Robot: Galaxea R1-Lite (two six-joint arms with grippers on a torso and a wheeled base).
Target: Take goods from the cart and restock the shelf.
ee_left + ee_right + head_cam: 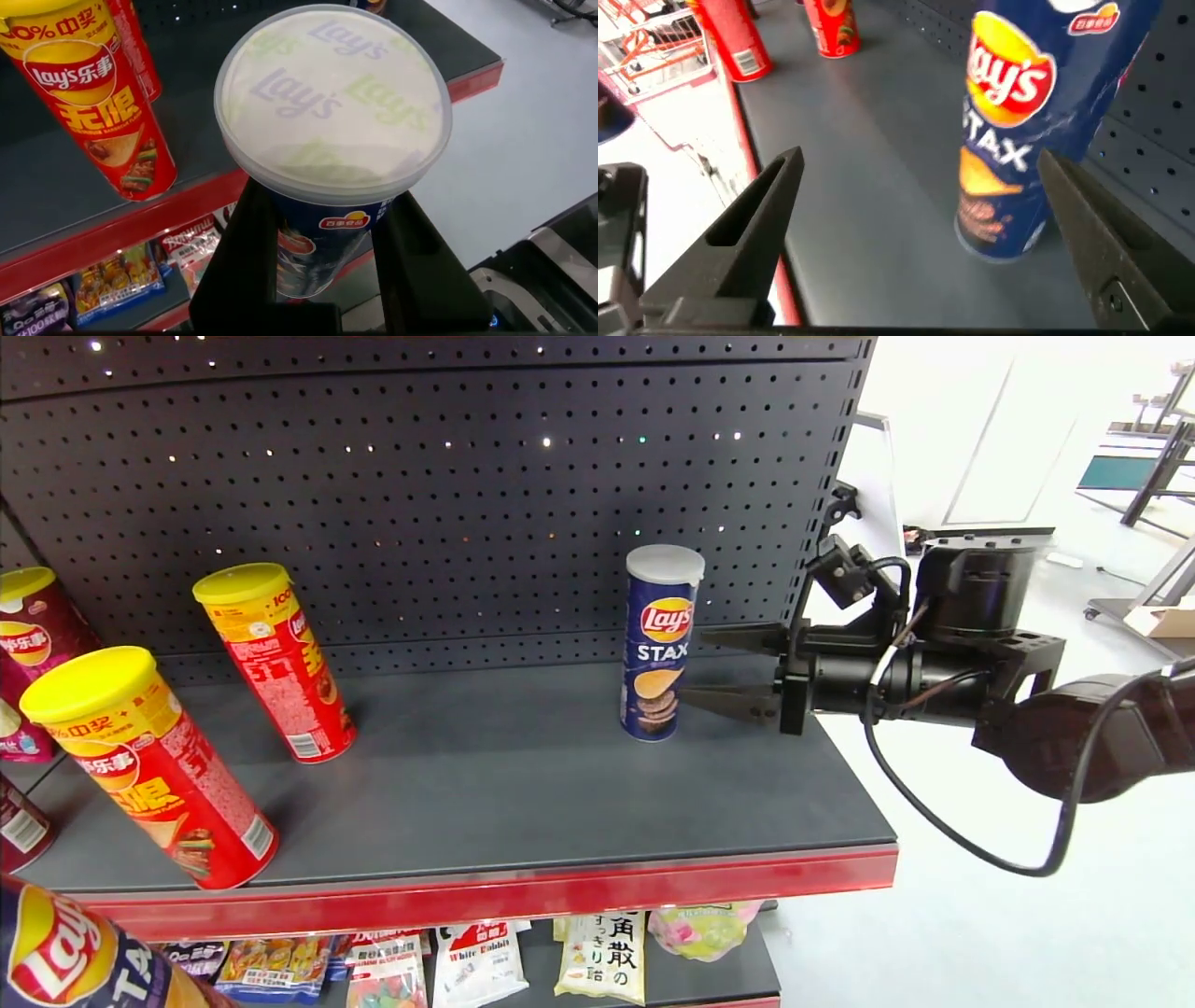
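Note:
A blue chip can (658,644) with a white lid stands upright on the dark shelf (560,793), towards its right end near the pegboard. My right gripper (702,670) is open at the can's right side, level with its lower half, fingertips at its edge and not clamped. In the right wrist view the can (1027,121) stands close to one finger (1102,243) of that gripper (920,163). My left gripper (327,271) is shut on a second blue can (332,93), held upright in front of the shelf's red edge and seen at the head view's lower left (56,957).
Two red cans with yellow lids (275,663) (149,765) stand on the shelf's left half, with maroon cans (33,616) beyond them. Bare shelf lies between the red cans and the blue one. Snack bags (597,952) fill the lower shelf. A cart (654,47) stands behind.

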